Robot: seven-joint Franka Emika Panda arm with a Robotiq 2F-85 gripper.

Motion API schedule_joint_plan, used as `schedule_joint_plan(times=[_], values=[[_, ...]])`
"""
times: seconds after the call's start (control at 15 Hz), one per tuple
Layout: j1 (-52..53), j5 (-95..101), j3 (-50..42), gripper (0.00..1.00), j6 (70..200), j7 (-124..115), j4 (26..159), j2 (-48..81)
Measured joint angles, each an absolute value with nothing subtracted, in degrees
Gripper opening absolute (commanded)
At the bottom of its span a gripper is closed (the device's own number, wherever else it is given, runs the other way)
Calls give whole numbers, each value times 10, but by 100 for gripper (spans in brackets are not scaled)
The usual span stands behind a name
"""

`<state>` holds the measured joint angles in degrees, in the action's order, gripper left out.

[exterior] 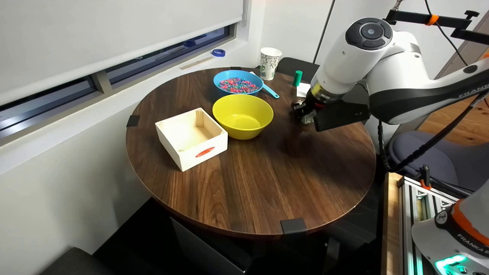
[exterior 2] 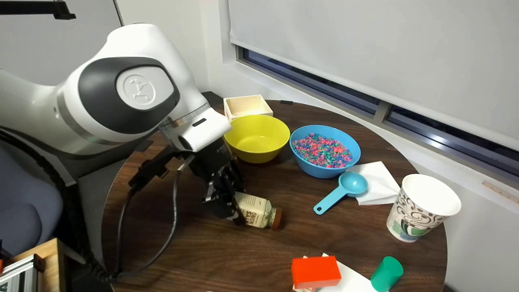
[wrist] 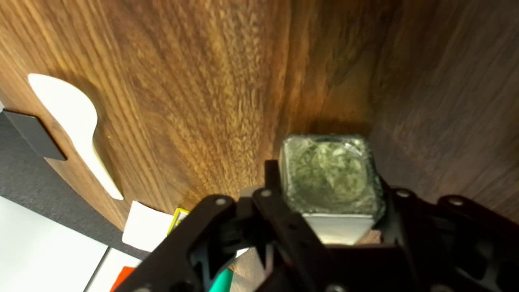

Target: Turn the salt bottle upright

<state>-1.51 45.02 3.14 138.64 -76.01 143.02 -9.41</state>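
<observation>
Within the gripper (wrist: 327, 182), clamped on opposite faces: square-sided clear-glass salt bottle (exterior 2: 252, 209), cream-labelled, tilted, its rust-brown cap (exterior 2: 277, 219) jutting outward. Contact with brown wooden tabletop (exterior: 248, 183) beneath: cannot tell. Suggest: lift for clearance, turn slowly until cap uppermost, set down flat, release once stable.

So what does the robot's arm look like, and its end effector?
Its arm is smooth, rounded and mostly white, with dark patches and FRANKA lettering. Near the end there's a round, dark button pad; at the base, an orange band and a glowing green light. Its end effector is black, with jointed fingers and small round screws. Dark cables hang by the arm.
</observation>
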Motion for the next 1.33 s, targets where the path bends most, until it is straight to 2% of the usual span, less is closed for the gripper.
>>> schedule_joint_plan(times=[0.4, 0.47, 0.6, 0.73, 0.87, 1.33], values=[[-17, 448, 29, 23, 1399, -760, 1437, -93], [-17, 446, 27, 50, 1406, -760, 1440, -93], [-19, 438, 22, 76, 1420, -757, 1442, -93], [-22, 424, 18, 84, 1432, -747, 1444, -93], [-25, 406, 14, 99, 1434, -731, 1444, -93], [-31, 287, -5, 100, 1438, -609, 1442, -101]])
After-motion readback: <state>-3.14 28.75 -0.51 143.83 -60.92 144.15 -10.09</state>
